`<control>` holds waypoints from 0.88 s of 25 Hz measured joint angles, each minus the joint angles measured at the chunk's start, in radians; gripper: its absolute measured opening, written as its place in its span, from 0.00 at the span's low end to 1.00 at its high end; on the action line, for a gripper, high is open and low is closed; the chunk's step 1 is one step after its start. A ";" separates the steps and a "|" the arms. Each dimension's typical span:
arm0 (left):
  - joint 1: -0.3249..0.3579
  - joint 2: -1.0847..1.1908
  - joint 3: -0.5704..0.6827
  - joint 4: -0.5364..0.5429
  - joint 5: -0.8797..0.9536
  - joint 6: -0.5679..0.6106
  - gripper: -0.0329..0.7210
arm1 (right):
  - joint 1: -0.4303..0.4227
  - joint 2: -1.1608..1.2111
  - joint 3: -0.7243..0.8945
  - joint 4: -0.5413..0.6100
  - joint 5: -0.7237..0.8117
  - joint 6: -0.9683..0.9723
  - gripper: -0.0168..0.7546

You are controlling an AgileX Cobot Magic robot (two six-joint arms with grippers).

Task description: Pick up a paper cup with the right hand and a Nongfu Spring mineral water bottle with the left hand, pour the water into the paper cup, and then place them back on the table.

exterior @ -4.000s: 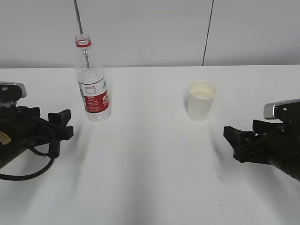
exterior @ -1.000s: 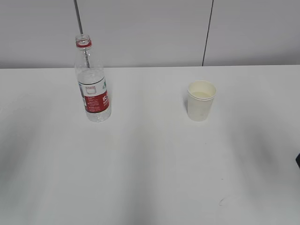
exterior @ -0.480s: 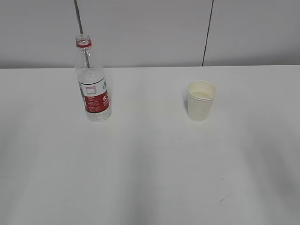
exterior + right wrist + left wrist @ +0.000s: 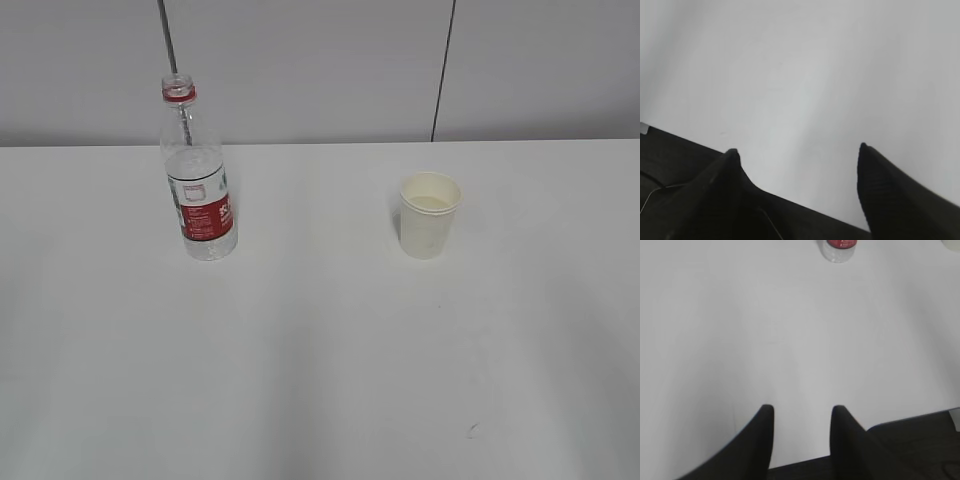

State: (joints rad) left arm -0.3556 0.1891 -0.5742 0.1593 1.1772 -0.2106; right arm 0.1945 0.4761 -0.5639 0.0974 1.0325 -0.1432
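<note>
The clear water bottle (image 4: 198, 175) with a red-and-white label stands upright and uncapped at the back left of the white table (image 4: 320, 360). The cream paper cup (image 4: 429, 214) stands upright at the back right, apart from the bottle. Neither arm shows in the exterior view. In the left wrist view my left gripper (image 4: 802, 410) is open and empty over the table's near edge, with the bottle's base (image 4: 839, 248) far ahead at the top of that view. In the right wrist view my right gripper (image 4: 797, 149) is open and empty over bare table; the cup is out of that view.
A grey wall with two vertical seams (image 4: 441, 70) rises behind the table. A small dark mark (image 4: 470, 431) lies on the tabletop near the front right. The table's dark near edge (image 4: 920, 432) shows in the left wrist view.
Both arms, in view at the table's sides 4 s ago, have withdrawn out of the exterior view. The bottle and cup have not moved.
</note>
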 joint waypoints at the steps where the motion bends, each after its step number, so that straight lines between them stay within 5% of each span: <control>1: 0.000 -0.014 0.008 -0.003 0.000 0.002 0.37 | 0.000 -0.030 0.016 0.000 -0.013 -0.002 0.72; 22: -0.001 -0.170 0.060 -0.053 -0.056 0.025 0.36 | 0.000 -0.381 0.063 0.026 -0.063 -0.004 0.72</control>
State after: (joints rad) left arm -0.3568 0.0195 -0.5144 0.1065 1.1211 -0.1860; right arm 0.1945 0.0948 -0.5012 0.1238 0.9693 -0.1476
